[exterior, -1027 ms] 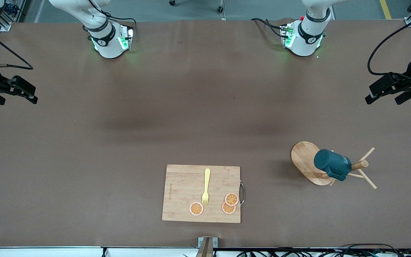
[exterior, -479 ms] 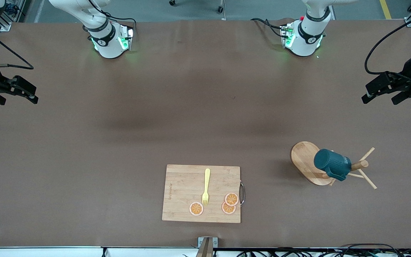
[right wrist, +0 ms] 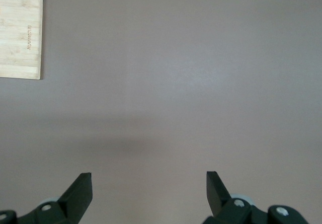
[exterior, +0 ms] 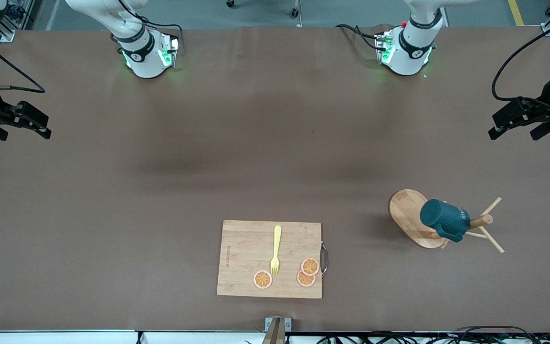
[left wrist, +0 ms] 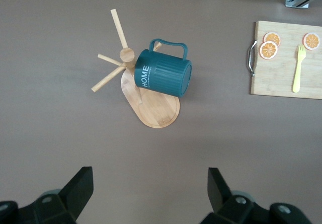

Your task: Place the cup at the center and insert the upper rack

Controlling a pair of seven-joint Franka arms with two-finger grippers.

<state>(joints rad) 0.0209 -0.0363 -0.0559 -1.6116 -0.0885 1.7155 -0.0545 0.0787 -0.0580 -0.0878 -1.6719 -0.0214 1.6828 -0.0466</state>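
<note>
The dark teal cup [exterior: 444, 220] hangs on its side on the wooden mug tree, the upper rack [exterior: 406, 212], which stands toward the left arm's end of the table. My left gripper [exterior: 513, 134] is open and empty, up in the air over the table's edge at that end. In the left wrist view the cup [left wrist: 163, 73] and the rack's oval base [left wrist: 158, 110] lie well ahead of the open left gripper [left wrist: 149, 191]. My right gripper [exterior: 26, 136] is open and empty over the right arm's end of the table, and in its wrist view [right wrist: 149, 191] only bare table lies under it.
A rectangular wooden cutting board [exterior: 270, 259] lies near the front camera's edge, mid-table, with a yellow fork [exterior: 275, 249] and orange slices [exterior: 308, 272] on it. A metal handle [exterior: 324, 258] sticks out on its side toward the rack.
The left gripper is still over its end of the table. The right arm, the cup and the rack have not moved.
</note>
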